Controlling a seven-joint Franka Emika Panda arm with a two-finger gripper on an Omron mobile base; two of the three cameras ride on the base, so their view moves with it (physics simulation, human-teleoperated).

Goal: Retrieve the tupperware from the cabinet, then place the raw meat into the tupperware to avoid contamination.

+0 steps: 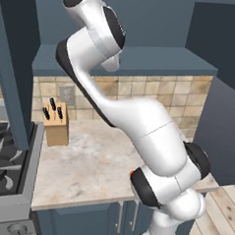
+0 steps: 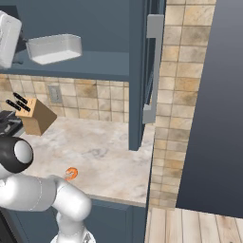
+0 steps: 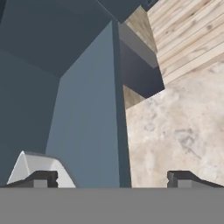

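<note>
- Jaws spread as wide as they go, nothing between them; in the hand view the gripper [image 3: 113,177] shows its two dark fingertips [image 3: 43,178] far apart, one at each side of the bottom.
- Just behind the left fingertip, a white sloped corner of the tupperware [image 3: 33,166], near but not clasped; whether touching cannot be told.
- Wide gape likely chosen to straddle the container's wall or rim.
- Beyond that, the blue-grey shelf floor and the edge of the open cabinet [image 3: 87,109], with the marble counter [image 3: 183,135] below on the right.
- From the right base view, tupperware [image 2: 54,48] resting flat on the cabinet shelf [image 2: 85,64], set back from the open front edge, easy to reach from outside.
- Cabinet door [image 2: 142,71] swung out toward the camera, its silver bar handle [image 2: 154,66] facing right, leaving the shelf exposed.
- White hand of the arm [image 2: 8,38] just left of the container, at shelf height.
- Raw meat, a small orange shrimp [image 2: 71,173], lying on the counter's near edge, well below and apart from the tupperware.
- Knife block [image 2: 35,115] at the far left against the tiled wall, clear of the work.
- Judged: retrieval barely begun, grasp not yet made.
</note>
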